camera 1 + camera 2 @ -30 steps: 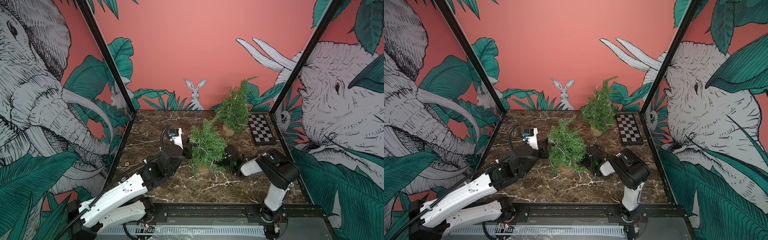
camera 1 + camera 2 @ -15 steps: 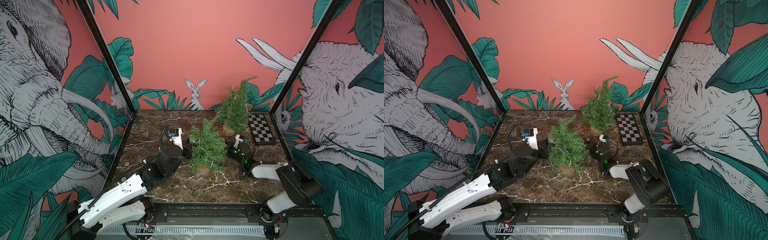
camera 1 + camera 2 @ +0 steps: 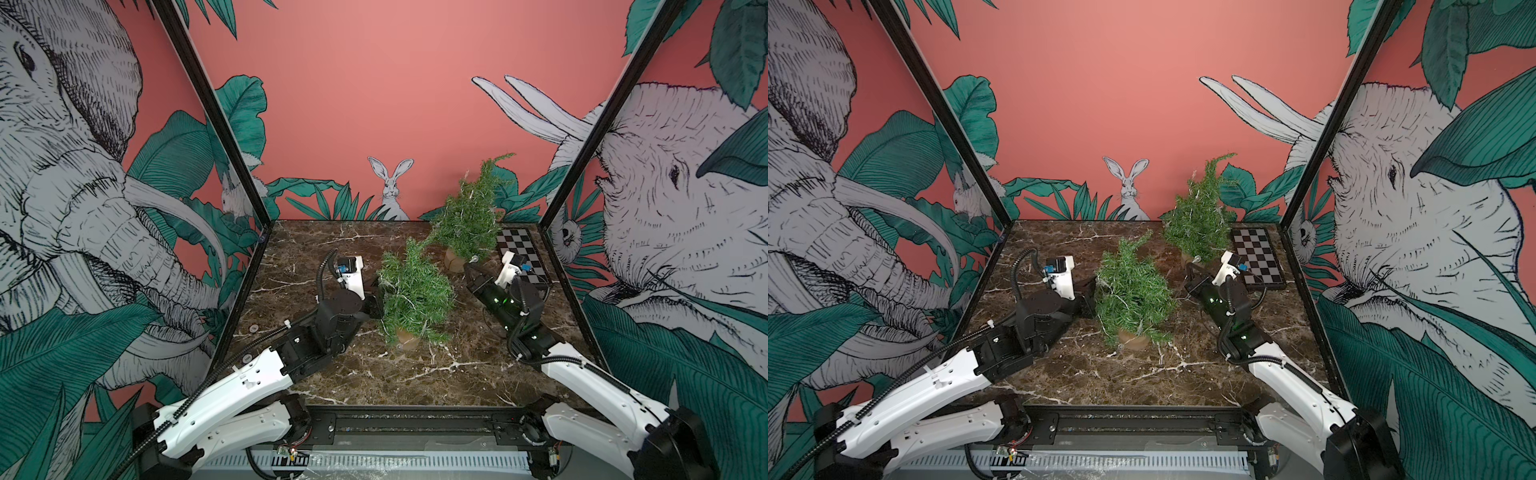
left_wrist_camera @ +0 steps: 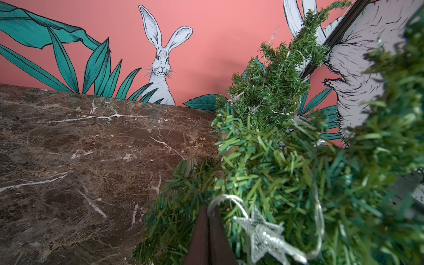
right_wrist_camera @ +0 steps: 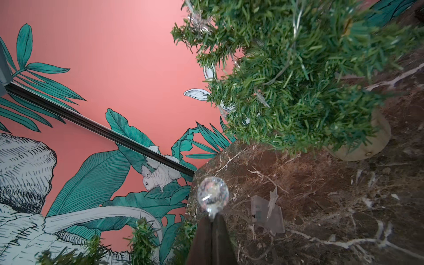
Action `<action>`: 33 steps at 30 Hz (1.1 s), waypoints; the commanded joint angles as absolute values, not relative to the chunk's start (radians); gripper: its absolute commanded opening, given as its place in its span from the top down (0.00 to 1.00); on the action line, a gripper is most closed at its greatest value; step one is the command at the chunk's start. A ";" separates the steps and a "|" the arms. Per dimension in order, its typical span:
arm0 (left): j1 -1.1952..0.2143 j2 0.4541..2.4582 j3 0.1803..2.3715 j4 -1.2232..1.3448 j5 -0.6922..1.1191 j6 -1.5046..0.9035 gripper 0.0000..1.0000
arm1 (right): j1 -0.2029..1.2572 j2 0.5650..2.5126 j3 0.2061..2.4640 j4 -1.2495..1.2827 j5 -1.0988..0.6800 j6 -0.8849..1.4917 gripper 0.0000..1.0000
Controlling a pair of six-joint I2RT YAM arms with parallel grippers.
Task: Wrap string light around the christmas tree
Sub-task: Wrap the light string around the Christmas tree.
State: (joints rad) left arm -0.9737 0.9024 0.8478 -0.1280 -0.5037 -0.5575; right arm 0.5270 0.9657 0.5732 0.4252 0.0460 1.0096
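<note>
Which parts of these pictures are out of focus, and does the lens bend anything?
Left wrist view: the front Christmas tree blurs where its needles come closest; the star light is fairly sharp. Right wrist view: the back Christmas tree is soft, and the ball light shows glare. Both top views: the wide lens makes the frame posts lean outward.

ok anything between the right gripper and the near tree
Nothing visible. The right gripper, shut on the string light, is apart from the near tree across the marble table; a clear box lies flat nearby.
</note>
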 commanded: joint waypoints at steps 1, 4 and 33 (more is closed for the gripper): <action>-0.969 0.887 0.839 -0.098 -0.498 -0.564 1.00 | 0.553 0.908 0.591 0.351 0.098 0.925 1.00; -0.969 0.894 0.842 -0.098 -0.488 -0.555 1.00 | 0.572 0.870 0.571 0.324 0.095 0.905 1.00; -0.969 0.912 0.911 -0.164 -0.485 -0.484 1.00 | 0.667 0.520 0.355 0.019 0.177 0.718 1.00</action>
